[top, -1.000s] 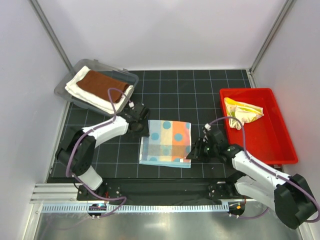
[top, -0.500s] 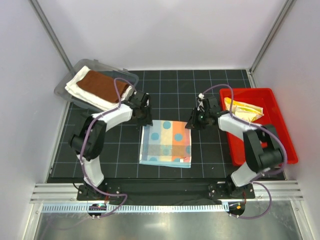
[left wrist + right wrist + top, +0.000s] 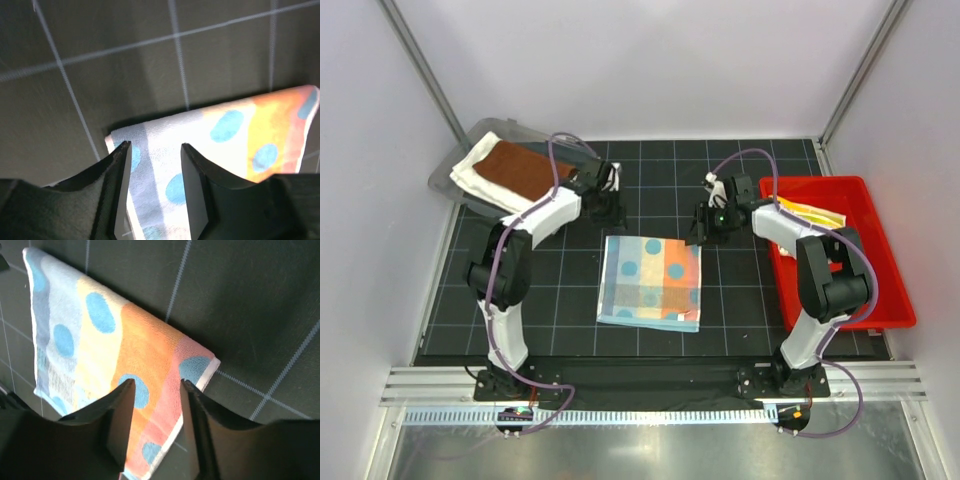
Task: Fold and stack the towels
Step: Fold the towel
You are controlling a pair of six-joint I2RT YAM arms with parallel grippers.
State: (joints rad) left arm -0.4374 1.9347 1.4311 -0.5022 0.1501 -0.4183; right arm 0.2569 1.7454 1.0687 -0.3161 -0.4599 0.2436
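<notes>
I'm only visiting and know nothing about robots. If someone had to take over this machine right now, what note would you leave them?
Left claw: open, empty, at the far left corner of the dotted towel.
Right claw: open, empty, at its far right corner.
Things: dotted towel lies folded flat mid-mat. The brown towel lies on the cream towel in the grey tray, far left. The yellow towel is crumpled in the red bin, right.
Done: dotted towel folded; two towels stacked.
Left: probably move the dotted towel onto the stack, then fold and stack the yellow one.
</notes>
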